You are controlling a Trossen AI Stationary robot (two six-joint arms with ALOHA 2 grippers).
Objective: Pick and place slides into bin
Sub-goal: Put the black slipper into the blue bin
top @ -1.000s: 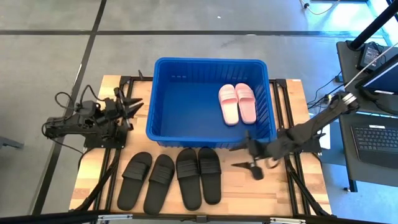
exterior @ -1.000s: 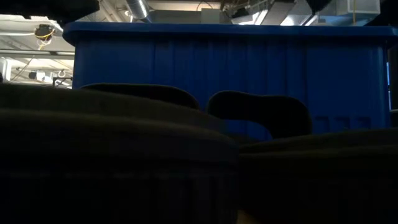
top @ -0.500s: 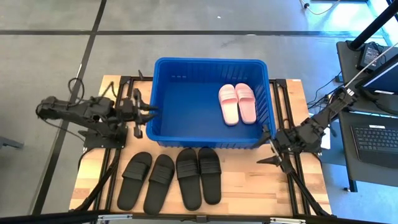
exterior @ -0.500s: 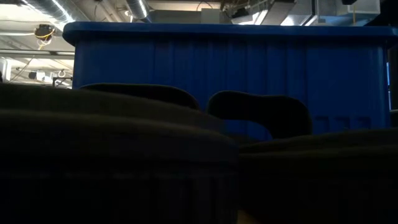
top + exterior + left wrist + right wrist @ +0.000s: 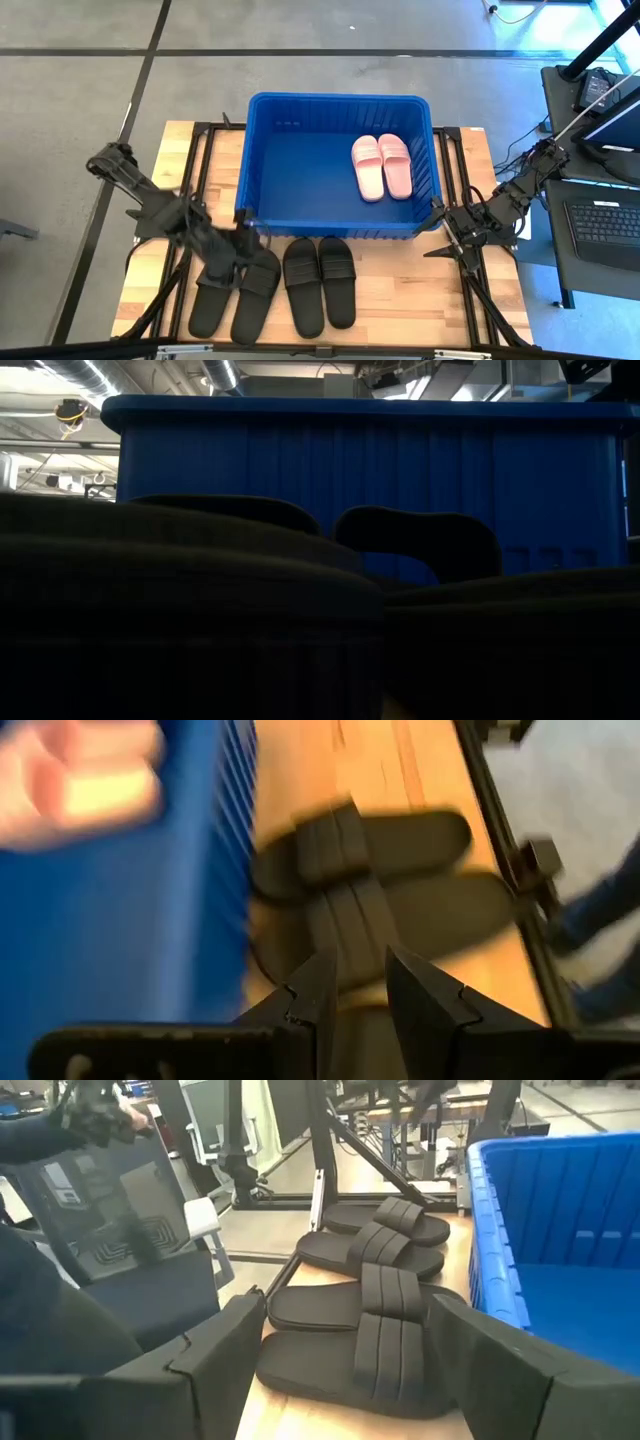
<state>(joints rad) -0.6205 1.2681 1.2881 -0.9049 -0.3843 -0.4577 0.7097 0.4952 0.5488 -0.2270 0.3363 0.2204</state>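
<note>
Surface: wooden table [image 5: 400, 300] on a dark frame, grey floor around it; a desk with a keyboard [image 5: 605, 222] is seen off the right edge.

Bin: the blue bin [image 5: 262, 215] is set at the table's middle, toward the far edge. In the low view its front wall [image 5: 400, 480] fills the background.

Pink slides: the pale pink pair [image 5: 381, 166] lies inside the bin, in the right part, side by side.

Black slides: four black slides [image 5: 320, 285] are lined up on the table in front of the bin, as two pairs. The right pair [image 5: 380, 1330] lies clear of both arms.

Left arm: stretched from the table's left side diagonally toward the front, wrist bent down over the left pair.

Left gripper: the left gripper [image 5: 245, 245] is held just over the strap end of the second slide from the left [image 5: 256, 295]. Fingers [image 5: 315, 1005] are narrowed to a slim gap with nothing seen between them; whether the slide is touched cannot be told.

Right arm: folded low at the table's right side, beside the bin's right front corner.

Right gripper: the right gripper [image 5: 440, 240] hangs empty with fingers [image 5: 215, 1350] spread wide.

Open room: bare wood is left right of the black slides, and most of the bin's floor is bare left of the pink pair.
</note>
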